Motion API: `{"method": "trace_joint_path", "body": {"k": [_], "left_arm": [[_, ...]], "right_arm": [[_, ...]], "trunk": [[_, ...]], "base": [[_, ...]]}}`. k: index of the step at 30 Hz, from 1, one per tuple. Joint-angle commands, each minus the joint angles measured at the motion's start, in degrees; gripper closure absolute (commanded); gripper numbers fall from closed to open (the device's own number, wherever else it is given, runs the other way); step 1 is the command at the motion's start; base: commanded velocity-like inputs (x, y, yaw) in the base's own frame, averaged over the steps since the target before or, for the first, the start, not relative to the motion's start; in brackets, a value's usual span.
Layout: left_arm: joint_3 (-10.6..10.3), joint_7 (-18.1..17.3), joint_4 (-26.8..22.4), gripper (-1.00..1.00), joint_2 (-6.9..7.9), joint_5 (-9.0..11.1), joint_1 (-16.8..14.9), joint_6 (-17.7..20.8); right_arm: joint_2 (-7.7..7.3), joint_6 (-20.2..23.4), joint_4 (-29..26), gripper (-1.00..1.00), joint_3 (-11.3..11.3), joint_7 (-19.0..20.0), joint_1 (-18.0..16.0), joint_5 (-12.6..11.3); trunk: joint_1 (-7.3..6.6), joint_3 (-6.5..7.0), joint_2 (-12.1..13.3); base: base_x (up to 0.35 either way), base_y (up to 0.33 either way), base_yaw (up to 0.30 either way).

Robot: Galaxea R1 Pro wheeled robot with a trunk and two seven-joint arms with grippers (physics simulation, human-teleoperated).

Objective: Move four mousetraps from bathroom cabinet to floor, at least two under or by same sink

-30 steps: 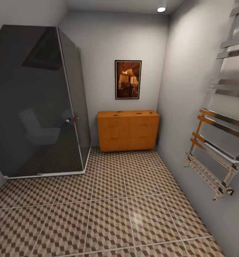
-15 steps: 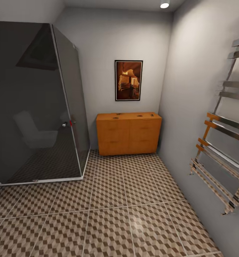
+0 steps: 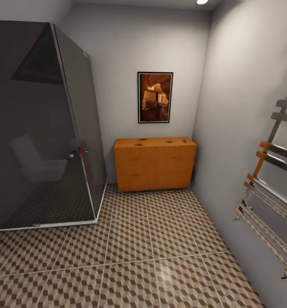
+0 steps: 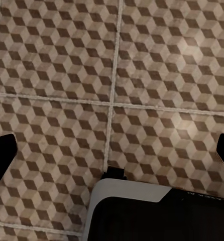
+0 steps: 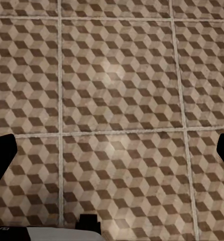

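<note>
Head view first: the cabinet (image 3: 155, 163) sits against the far wall, tucked into the right corner, its drawer fronts all closed, so whatever is inside is hidden. On its flat top lie four small dark specks, the mousetraps (image 3: 139, 144), spread along the top from left to right; they are too small to make out any detail. A framed picture (image 3: 155, 97) hangs on the wall above. To the left stands the dark glass shower enclosure (image 3: 40, 128), its left part cut off by the edge, with a dim pale shape behind or mirrored in the glass that I cannot identify. On the right wall a chrome towel rail (image 3: 270, 188) runs out of view. The bathroom floor (image 3: 152, 256), cube-patterned tile, stretches from the near edge to the cabinet's foot.

Left wrist view: the left claw (image 4: 112, 150) hangs over the tiled floor, its two dark fingertips (image 4: 1, 153) at opposite edges, spread wide, nothing between them. A white-and-black part of the robot (image 4: 142, 211) lies below.

Right wrist view: the right claw (image 5: 112, 150) is likewise spread wide and empty above the tiles, fingertips (image 5: 1, 153) barely poking in at the sides.
</note>
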Motion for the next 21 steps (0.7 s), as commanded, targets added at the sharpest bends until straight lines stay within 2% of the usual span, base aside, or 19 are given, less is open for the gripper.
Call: {"method": "trace_joint_path", "body": {"k": [1,14,21], "left_arm": [[0.2,0.0,0.0,-1.0,-0.06,0.0,0.0,-0.1],[0.2,0.0,0.0,-1.0,-0.06,0.0,0.0,-0.1],[0.2,0.1,0.0,-1.0,-0.06,-0.1,0.0,-0.1]], "right_arm": [[-0.01,-0.2,0.0,-1.0,0.0,0.0,0.0,0.3],[-0.01,-0.2,0.0,-1.0,0.0,0.0,0.0,0.3],[-0.01,-0.2,0.0,-1.0,0.0,-0.1,0.0,0.3]], "trunk": [[-0.17,0.08,0.3],[-3.03,2.41,5.5],[-3.03,2.41,5.5]], "base": [[0.326,0.0,0.0],[0.326,0.0,0.0],[0.325,0.0,0.0]]}}
